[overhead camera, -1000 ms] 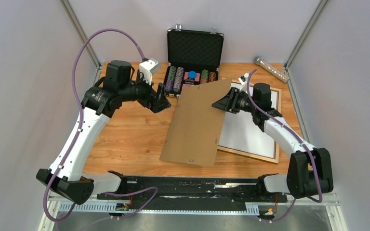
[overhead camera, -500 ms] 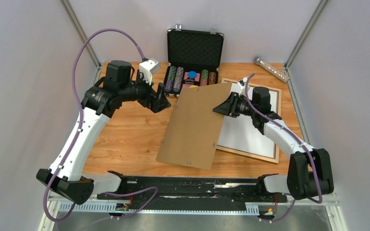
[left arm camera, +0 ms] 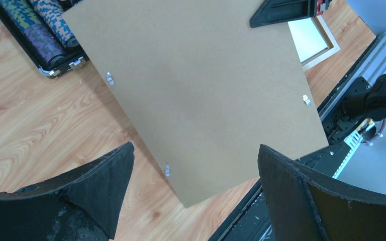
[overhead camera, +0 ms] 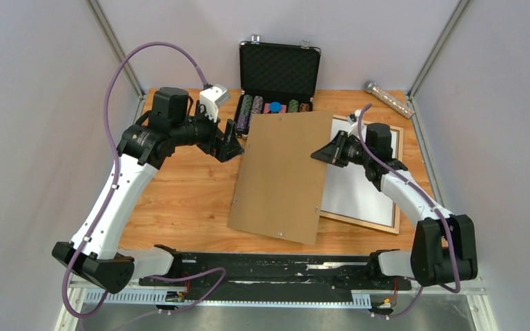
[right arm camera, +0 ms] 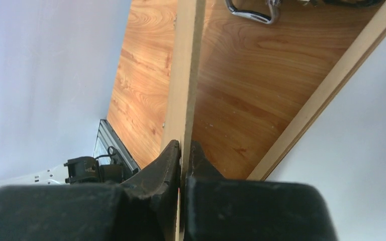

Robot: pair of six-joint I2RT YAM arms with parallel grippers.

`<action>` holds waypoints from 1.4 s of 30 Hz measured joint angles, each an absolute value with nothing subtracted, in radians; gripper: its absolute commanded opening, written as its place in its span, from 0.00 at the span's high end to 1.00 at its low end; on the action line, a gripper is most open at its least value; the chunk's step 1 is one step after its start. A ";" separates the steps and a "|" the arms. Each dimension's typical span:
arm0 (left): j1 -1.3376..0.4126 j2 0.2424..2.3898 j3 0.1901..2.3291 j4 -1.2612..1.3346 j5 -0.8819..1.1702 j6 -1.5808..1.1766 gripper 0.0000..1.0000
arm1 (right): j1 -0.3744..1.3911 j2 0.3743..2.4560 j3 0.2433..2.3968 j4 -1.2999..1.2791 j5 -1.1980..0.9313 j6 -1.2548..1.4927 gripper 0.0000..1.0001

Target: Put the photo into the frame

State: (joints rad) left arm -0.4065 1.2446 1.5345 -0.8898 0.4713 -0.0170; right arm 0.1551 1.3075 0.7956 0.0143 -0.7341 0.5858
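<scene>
The light-brown wooden frame point(overhead camera: 362, 222) lies flat at the table's right. A white sheet point(overhead camera: 359, 186) fills it, apparently the photo with its plain back up. A brown fibreboard backing panel point(overhead camera: 283, 176) is tilted over the frame's left side, and it hides that part. My right gripper point(overhead camera: 326, 155) is shut on the panel's right edge. The right wrist view shows the thin board point(right arm camera: 188, 75) pinched between the right gripper's point(right arm camera: 183, 148) jaws, with the frame's rail point(right arm camera: 326, 80) beyond. My left gripper point(overhead camera: 231, 141) hovers open at the panel's upper left corner. In its own view the left gripper point(left arm camera: 196, 147) holds nothing above the panel point(left arm camera: 201, 90).
An open black poker-chip case point(overhead camera: 276, 76) stands at the back, and the panel's top edge overlaps its chip rows. A clear tube point(overhead camera: 388, 98) lies at the back right corner. The case's handle point(right arm camera: 251, 15) shows in the right wrist view. Grey walls enclose the table.
My right gripper has closed on the panel's right edge. The panel has swung, its lower end shifting right and its top edge squaring up. The left arm has stayed put.
</scene>
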 measured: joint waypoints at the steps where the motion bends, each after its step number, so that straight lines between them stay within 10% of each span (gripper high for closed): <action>1: -0.406 1.245 1.534 -0.890 0.471 -0.017 0.00 | 0.145 1.310 0.800 0.006 -0.735 0.587 1.00; 42: -0.406 1.436 1.577 -0.831 0.514 -0.018 0.01 | -0.625 1.447 0.960 -0.301 -1.341 0.435 1.00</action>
